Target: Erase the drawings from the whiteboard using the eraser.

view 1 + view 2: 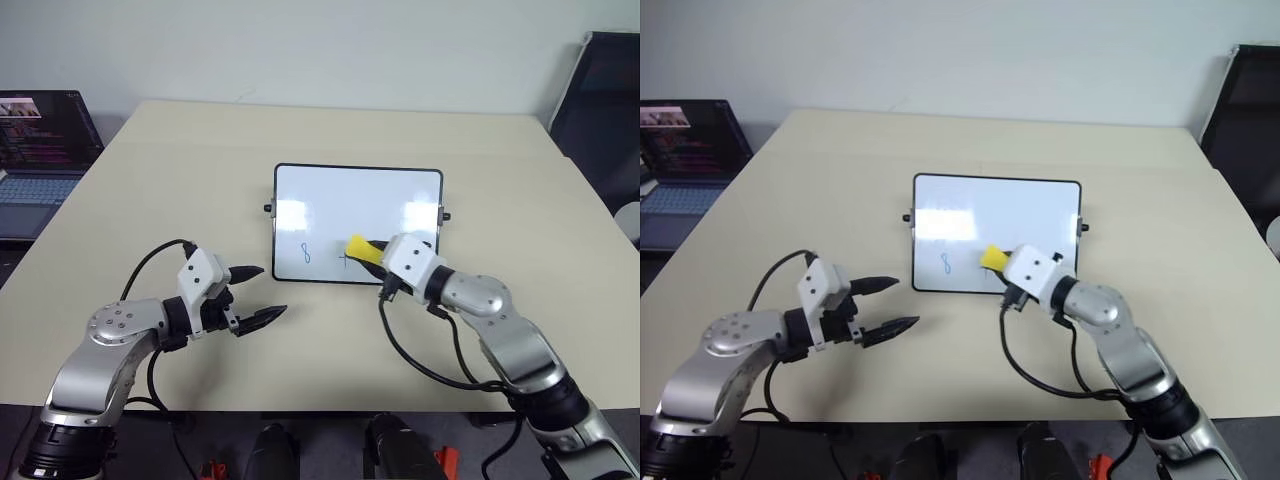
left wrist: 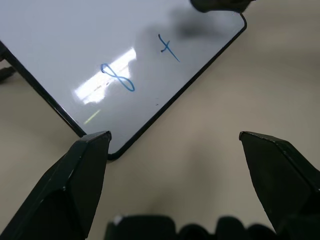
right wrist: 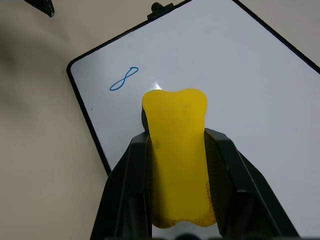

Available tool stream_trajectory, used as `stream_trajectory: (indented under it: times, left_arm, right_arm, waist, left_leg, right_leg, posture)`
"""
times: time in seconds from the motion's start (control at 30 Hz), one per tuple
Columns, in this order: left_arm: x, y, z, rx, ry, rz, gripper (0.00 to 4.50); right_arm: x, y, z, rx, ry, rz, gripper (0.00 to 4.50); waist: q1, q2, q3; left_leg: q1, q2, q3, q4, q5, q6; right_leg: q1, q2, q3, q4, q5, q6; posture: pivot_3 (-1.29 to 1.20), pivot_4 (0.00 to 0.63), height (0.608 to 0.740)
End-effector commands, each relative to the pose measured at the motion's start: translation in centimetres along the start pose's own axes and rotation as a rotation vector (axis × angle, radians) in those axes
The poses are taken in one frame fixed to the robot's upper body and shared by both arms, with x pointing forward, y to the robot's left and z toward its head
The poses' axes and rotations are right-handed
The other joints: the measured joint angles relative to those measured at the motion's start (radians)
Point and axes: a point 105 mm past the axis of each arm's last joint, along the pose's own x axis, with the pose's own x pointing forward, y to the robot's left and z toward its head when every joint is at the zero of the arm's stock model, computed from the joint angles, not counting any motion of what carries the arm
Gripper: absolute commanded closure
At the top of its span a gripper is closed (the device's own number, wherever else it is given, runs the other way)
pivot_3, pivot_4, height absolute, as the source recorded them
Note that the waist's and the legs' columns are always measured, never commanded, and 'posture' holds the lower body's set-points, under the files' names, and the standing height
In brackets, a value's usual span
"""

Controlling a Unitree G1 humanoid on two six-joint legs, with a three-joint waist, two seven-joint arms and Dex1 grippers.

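Two fingers of right gripper (image 3: 176, 175) clamped on eraser (image 3: 177, 150) flanks; soft, light block judged squeezable, held over whiteboard (image 1: 340, 195). Left gripper (image 1: 262, 293) spread wide, empty, beside whiteboard corner.

Bright, even room light from overhead; no hard shadows on the table (image 1: 150, 180), just soft dim patches under both arms near its front edge. Whiteboard (image 1: 357, 200) is glossy: two white glare blobs, one by its left edge, one by its right edge. In left wrist view a glare streak runs across the board beside the "8" mark (image 2: 118, 78); the dark shape over the board's far corner is blurred, w/ a grey smear under it. In right wrist view a small glint sits at the tip of the eraser (image 3: 177, 150); a soft, out-of-focus shadow lies on the table. Laptop screen (image 1: 45, 120) glows, text unreadable.
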Motion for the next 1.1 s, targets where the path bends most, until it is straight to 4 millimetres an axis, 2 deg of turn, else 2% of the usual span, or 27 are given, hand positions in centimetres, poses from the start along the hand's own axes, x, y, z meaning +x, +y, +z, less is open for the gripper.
stream_trajectory:
  times: [0.03, 0.2, 0.33, 0.43, 0.5, 0.57, 0.63, 0.7, 0.77, 0.87, 0.97, 1.03, 1.1]
  left_arm:
    - [0.1, -0.1, 1.0, 0.059, -0.024, -0.024, 0.0]
    - [0.5, -0.2, 1.0, 0.062, -0.032, -0.039, 0.0]
    - [0.7, -0.2, 1.0, 0.064, -0.035, -0.044, 0.0]
    - [0.8, -0.2, 1.0, 0.064, -0.037, -0.048, 0.0]
    - [0.9, -0.2, 0.9, 0.064, -0.038, -0.051, 0.0]
    - [0.9, -0.2, 0.9, 0.063, -0.039, -0.054, 0.0]
    - [0.9, -0.2, 0.9, 0.063, -0.04, -0.057, 0.0]
    - [0.9, -0.2, 0.8, 0.062, -0.039, -0.058, 0.0]
    - [0.9, -0.3, 0.8, 0.062, -0.04, -0.061, 0.0]
    - [0.9, -0.4, 0.7, 0.059, -0.042, -0.063, 0.0]
    - [0.9, -0.4, 0.7, 0.057, -0.043, -0.064, 0.0]
    - [0.9, -0.4, 0.7, 0.057, -0.042, -0.064, 0.0]
    - [0.9, -0.4, 0.8, 0.056, -0.041, -0.063, 0.0]
  right_arm:
    - [1.4, -1.2, 0.8, -0.112, 0.007, -0.053, 3.39]
    - [2.6, -0.7, -0.8, -0.193, 0.103, -0.017, 3.39]
    - [1.8, 2.0, -2.8, -0.27, 0.187, 0.16, 3.39]
    - [1.4, 2.2, -3.4, -0.295, 0.211, 0.187, 3.39]
    - [1.6, 1.4, -3.2, -0.329, 0.213, 0.151, 3.39]
    - [2.1, -1.1, -2.5, -0.354, 0.204, 0.014, 3.39]
    - [2.3, -2.6, -1.8, -0.359, 0.192, -0.073, 3.39]
    - [2.4, -3.0, -1.7, -0.356, 0.188, -0.095, 3.39]
    - [2.4, -2.4, -2.1, -0.35, 0.205, -0.063, 3.39]
    - [1.8, -0.2, -3.8, -0.333, 0.261, 0.073, 3.39]
    - [1.1, 1.7, -4.4, -0.348, 0.272, 0.197, 3.39]
    - [0.9, 2.1, -4.4, -0.365, 0.271, 0.23, 3.39]
    - [1.1, 1.7, -4.3, -0.387, 0.273, 0.205, 3.39]
  waist:
    - [0.0, 0.0, 0.0]
    - [0.004, 0.0, 0.0]
    - [0.005, 0.0, 0.0]
    - [0.005, 0.0, 0.0]
    - [0.005, 0.0, 0.0]
    - [0.005, 0.0, 0.0]
    - [0.004, 0.0, 0.0]
    - [0.004, 0.0, 0.0]
    - [0.007, 0.0, 0.0]
    - [0.009, 0.0, 0.0]
    - [0.011, 0.0, 0.0]
    - [0.01, 0.0, 0.0]
    - [0.01, 0.0, 0.0]
  left_leg:
    - [0.0, 0.0, 0.0, 0.0, 0.0, 0.0]
    - [0.0, 0.0, 0.0, 0.0, 0.0, 0.0]
    - [0.0, 0.0, 0.0, 0.0, 0.0, 0.0]
    - [0.0, 0.0, 0.0, 0.001, 0.0, 0.0]
    - [0.001, 0.0, 0.0, 0.002, 0.0, 0.0]
    - [0.001, 0.0, 0.0, 0.002, 0.0, 0.0]
    - [0.001, 0.0, 0.0, 0.003, 0.001, 0.0]
    - [0.001, 0.0, 0.0, 0.004, 0.001, 0.001]
    - [0.001, 0.0, 0.0, 0.004, 0.001, 0.001]
    - [0.001, 0.0, 0.0, 0.004, 0.001, 0.001]
    - [0.001, 0.0, 0.0, 0.003, 0.001, 0.001]
    - [0.001, 0.0, 0.0, 0.003, 0.001, 0.001]
    - [0.002, 0.0, 0.0, 0.004, 0.001, 0.001]
  right_leg:
    - [0.0, 0.0, 0.0, 0.0, 0.0, 0.0]
    - [0.0, 0.0, 0.0, 0.0, 0.0, 0.0]
    - [0.0, 0.0, -0.001, 0.001, 0.0, 0.0]
    - [0.001, 0.0, 0.0, 0.001, 0.0, 0.0]
    - [0.001, 0.0, -0.001, 0.001, 0.0, 0.0]
    - [0.001, 0.0, 0.0, 0.001, 0.001, 0.0]
    - [0.001, 0.0, 0.0, 0.001, 0.001, 0.0]
    - [0.001, 0.0, 0.0, 0.001, 0.002, 0.001]
    - [0.002, 0.0, 0.0, 0.001, 0.002, 0.001]
    - [0.002, 0.0, 0.0, 0.001, 0.002, 0.001]
    - [0.002, 0.0, 0.0, 0.001, 0.002, 0.001]
    - [0.002, 0.0, 0.0, 0.001, 0.002, 0.001]
    - [0.003, 0.0, 0.0, 0.001, 0.002, 0.001]
  posture:
    - [0.0, 0.15, 0.74]
    - [0.0, 0.15, 0.74]
    - [0.0, 0.15, 0.74]
    - [0.0, 0.15, 0.74]
    - [0.0, 0.15, 0.74]
    - [0.0, 0.15, 0.74]
    - [0.0, 0.15, 0.74]
    - [0.0, 0.15, 0.74]
    - [0.0, 0.15, 0.74]
    - [0.0, 0.15, 0.74]
    - [0.0, 0.15, 0.74]
    - [0.0, 0.15, 0.74]
    - [0.0, 0.15, 0.74]
